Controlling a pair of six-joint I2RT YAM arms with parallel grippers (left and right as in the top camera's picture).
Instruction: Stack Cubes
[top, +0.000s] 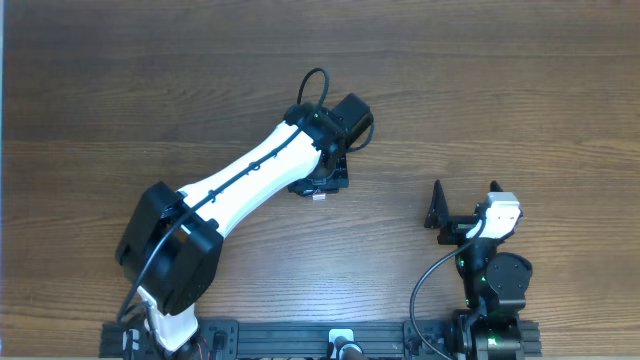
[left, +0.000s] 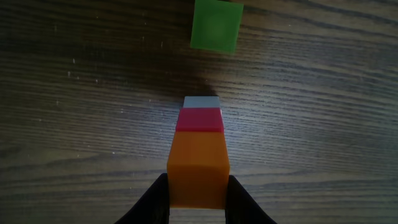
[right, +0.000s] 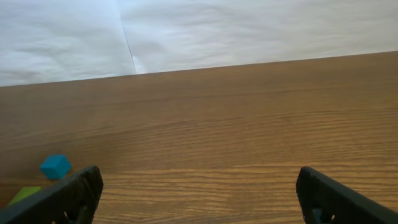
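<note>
My left pincer (left: 198, 190) is clamped on the orange cube (left: 198, 165), which sits directly over the red cube (left: 199, 119) and the pale cube (left: 201, 102) beneath it. Whether the orange one is fully seated I can't quite tell from this angle. I judge this to be the placing step. Next I'd ease the jaws apart, lift straight up, then go for the green cube (left: 216, 25) nearby. My right pincer (right: 199, 196) rests spread wide.

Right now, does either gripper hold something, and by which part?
The left gripper grips the orange cube by two opposite sides; the right gripper is empty.
</note>
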